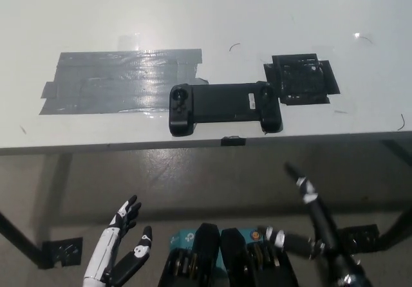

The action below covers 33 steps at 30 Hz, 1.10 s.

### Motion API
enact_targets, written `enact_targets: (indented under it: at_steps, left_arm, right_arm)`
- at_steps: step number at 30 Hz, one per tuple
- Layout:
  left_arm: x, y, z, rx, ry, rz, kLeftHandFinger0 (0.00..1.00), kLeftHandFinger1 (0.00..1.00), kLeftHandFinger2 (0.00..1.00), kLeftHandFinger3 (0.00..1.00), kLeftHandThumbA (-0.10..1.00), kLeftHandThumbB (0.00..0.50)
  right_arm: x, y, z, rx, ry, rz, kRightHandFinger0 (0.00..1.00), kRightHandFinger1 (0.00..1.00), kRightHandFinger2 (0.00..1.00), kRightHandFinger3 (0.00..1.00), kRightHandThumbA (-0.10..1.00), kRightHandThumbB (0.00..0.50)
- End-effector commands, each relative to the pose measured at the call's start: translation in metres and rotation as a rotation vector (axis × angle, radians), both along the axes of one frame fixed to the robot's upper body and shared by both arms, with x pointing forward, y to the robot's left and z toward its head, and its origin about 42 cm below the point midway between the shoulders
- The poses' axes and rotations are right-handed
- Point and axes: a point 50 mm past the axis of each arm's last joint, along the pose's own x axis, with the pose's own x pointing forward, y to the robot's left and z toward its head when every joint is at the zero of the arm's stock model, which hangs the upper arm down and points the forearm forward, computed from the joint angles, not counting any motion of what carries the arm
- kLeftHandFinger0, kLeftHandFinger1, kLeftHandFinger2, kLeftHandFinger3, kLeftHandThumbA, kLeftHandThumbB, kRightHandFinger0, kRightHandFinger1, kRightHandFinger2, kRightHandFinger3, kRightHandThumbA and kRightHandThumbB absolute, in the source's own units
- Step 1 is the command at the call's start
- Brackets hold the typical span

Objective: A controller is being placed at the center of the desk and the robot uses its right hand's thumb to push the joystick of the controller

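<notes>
A long black rectangular handheld game controller (224,107) with a grip at each end lies flat on the white bench (193,17), close to the bench's near edge, its round joystick (179,96) on the grip at the picture's left end. Just beyond and to the picture's left of the controller a broad patch of grey duct tape (116,81) is stuck to the bench, its corner almost touching the controller; at the controller's other end sits a square patch of black tape (301,79), touching or nearly touching that grip. The white left robot hand (126,239) hangs well below the controller, off the bench over the floor, its fingers spread and holding nothing. The black right robot hand (309,226) is also below the controller, nearer its right-hand grip, fingers apart and empty
</notes>
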Motion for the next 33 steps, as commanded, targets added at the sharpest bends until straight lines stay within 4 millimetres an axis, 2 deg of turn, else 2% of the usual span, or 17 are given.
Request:
enact_targets:
  at_steps: [1, 5, 8, 12, 15, 19, 21, 25, 26, 28, 33]
  left_arm:
    - [0.002, -0.002, 0.012, 0.008, -0.070, -0.019, 1.00, 1.00, 1.00, 1.00, 0.48, 0.000]
    - [0.003, -0.001, 0.013, -0.020, -0.067, -0.005, 1.00, 1.00, 1.00, 1.00, 0.47, 0.008]
    - [0.002, -0.001, 0.013, -0.010, -0.065, -0.010, 1.00, 1.00, 1.00, 1.00, 0.48, 0.000]
    - [0.002, -0.002, 0.014, -0.001, -0.072, -0.018, 1.00, 1.00, 1.00, 1.00, 0.46, 0.000]
    - [0.001, -0.002, 0.014, -0.003, -0.066, -0.014, 1.00, 1.00, 1.00, 1.00, 0.45, 0.006]
    - [0.005, -0.003, 0.016, 0.003, -0.074, -0.019, 1.00, 1.00, 1.00, 1.00, 0.45, 0.000]
    - [0.004, -0.003, 0.016, 0.005, -0.076, -0.019, 1.00, 1.00, 1.00, 1.00, 0.46, 0.000]
    - [0.003, -0.002, 0.016, -0.006, -0.082, -0.019, 1.00, 1.00, 1.00, 1.00, 0.44, 0.000]
    - [0.002, -0.002, 0.016, 0.004, -0.079, -0.022, 1.00, 1.00, 1.00, 1.00, 0.45, 0.000]
    - [0.003, -0.002, 0.015, 0.002, -0.076, -0.027, 1.00, 1.00, 1.00, 1.00, 0.46, 0.000]
    - [0.005, -0.004, 0.017, -0.016, -0.080, -0.022, 1.00, 1.00, 1.00, 1.00, 0.45, 0.000]
  right_arm:
    - [0.030, -0.001, 0.062, 0.076, -0.234, -0.082, 1.00, 1.00, 1.00, 1.00, 1.00, 0.252]
    - [0.061, -0.004, 0.097, 0.072, -0.262, -0.128, 1.00, 1.00, 1.00, 1.00, 1.00, 0.241]
    - [0.084, -0.005, 0.116, 0.090, -0.243, -0.126, 1.00, 1.00, 1.00, 1.00, 1.00, 0.220]
    - [0.117, -0.004, 0.129, 0.149, -0.203, -0.123, 1.00, 1.00, 1.00, 1.00, 1.00, 0.243]
    - [0.147, 0.001, 0.137, 0.131, -0.174, -0.129, 1.00, 1.00, 1.00, 1.00, 0.99, 0.288]
    - [0.174, 0.006, 0.141, 0.097, -0.124, -0.153, 1.00, 1.00, 1.00, 1.00, 1.00, 0.328]
    - [0.187, 0.011, 0.139, 0.086, -0.088, -0.161, 1.00, 1.00, 1.00, 1.00, 1.00, 0.376]
    - [0.202, 0.016, 0.132, 0.082, -0.046, -0.160, 1.00, 1.00, 1.00, 1.00, 1.00, 0.367]
    - [0.207, 0.018, 0.129, 0.090, -0.017, -0.162, 1.00, 1.00, 1.00, 1.00, 1.00, 0.385]
    - [0.212, 0.021, 0.127, 0.090, 0.010, -0.167, 1.00, 1.00, 1.00, 1.00, 1.00, 0.389]
    - [0.224, 0.027, 0.128, 0.048, 0.049, -0.189, 1.00, 1.00, 1.00, 1.00, 1.00, 0.352]
